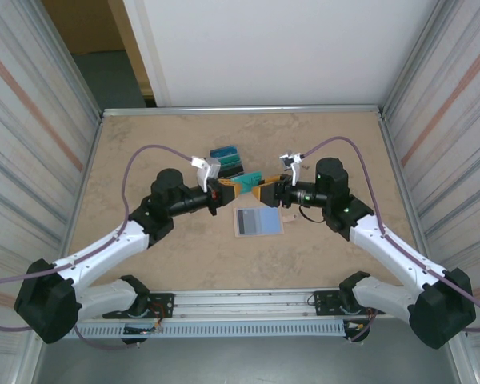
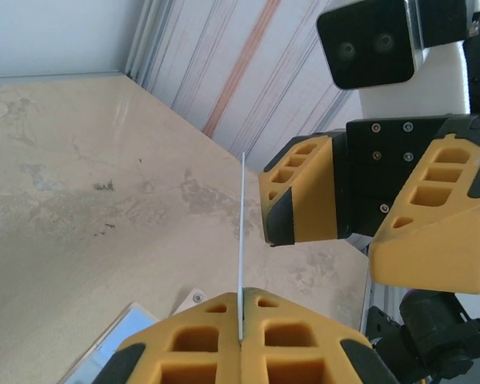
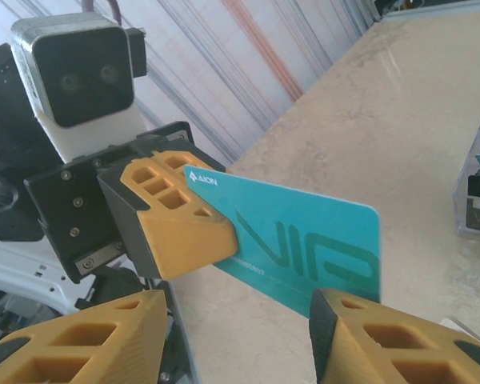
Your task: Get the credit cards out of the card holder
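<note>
a: left end effector, state?
b: shut tight on the teal card, gripping one short end, card held up off the desk. seen edge-on from the left wrist, so only a thin pale line there, face unreadable.
a: and the right end effector?
b: open, pads apart on either side of the card's free end, not pinching it. hard to tell whether the right-hand pad brushes the lower corner.
a: any writing?
b: "aion" beside a small logo at the top corner, then big "vip" across the face. under that a row of tiny print, too small to read, its start covered by the left end effector's orange finger.
a: card holder, whereabouts?
b: flat on the desk, lying open, just on the near side of the two end effectors. grey-blue inside facing up, small tan tab at the right edge. can't tell whether anything sits in the pockets. from the left wrist, only a corner and the tab, the rest hidden behind the fingers.
a: other cards?
b: on the desk just beyond the left end effector, blue and teal, partly hidden by the wrist camera, so no sure count. cut off at the right wrist's frame edge too, with letters that look like the start of "vip".
</note>
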`<state>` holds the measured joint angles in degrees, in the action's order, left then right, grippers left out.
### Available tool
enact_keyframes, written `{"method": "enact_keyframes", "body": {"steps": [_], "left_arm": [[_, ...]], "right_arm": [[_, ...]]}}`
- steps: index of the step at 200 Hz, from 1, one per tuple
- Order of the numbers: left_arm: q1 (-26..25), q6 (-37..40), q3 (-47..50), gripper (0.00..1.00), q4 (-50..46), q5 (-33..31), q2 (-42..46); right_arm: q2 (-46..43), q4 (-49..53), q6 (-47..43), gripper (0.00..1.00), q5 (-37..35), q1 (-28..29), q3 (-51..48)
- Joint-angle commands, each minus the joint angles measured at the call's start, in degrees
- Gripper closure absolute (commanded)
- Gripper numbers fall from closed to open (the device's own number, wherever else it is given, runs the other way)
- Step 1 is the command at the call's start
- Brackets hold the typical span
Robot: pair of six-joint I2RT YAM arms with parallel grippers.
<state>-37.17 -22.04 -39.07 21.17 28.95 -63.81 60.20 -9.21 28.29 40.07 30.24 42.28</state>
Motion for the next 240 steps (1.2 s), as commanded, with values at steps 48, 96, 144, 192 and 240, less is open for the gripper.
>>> {"method": "enact_keyframes", "body": {"steps": [48,96,144,192,240], "left_arm": [[1.6,-1.7,1.3,1.0,3.9,3.6,5.2],[1.6,-2.7,1.0,1.0,5.1,8.0,4.9],[1.6,-4.3,1.1,1.0,8.2,11.4,2.9],[1.6,-1.9,-0.1,1.0,4.1,12.3,2.4],[1.6,5.7,-5.2,0.67,-7.3,13.5,3.1]], "right_arm": [[-3.1,-1.5,1.1,0.52,-3.1,-0.8,-2.4],[-1.3,-5.1,1.8,0.54,1.4,-0.9,-1.1],[-0.4,-8.0,1.7,0.75,5.7,-0.7,-0.3],[-3.0,-6.9,-0.7,1.0,5.7,-0.1,-0.9],[-5.1,-0.5,-4.2,1.0,4.3,0.9,0.3]]}}
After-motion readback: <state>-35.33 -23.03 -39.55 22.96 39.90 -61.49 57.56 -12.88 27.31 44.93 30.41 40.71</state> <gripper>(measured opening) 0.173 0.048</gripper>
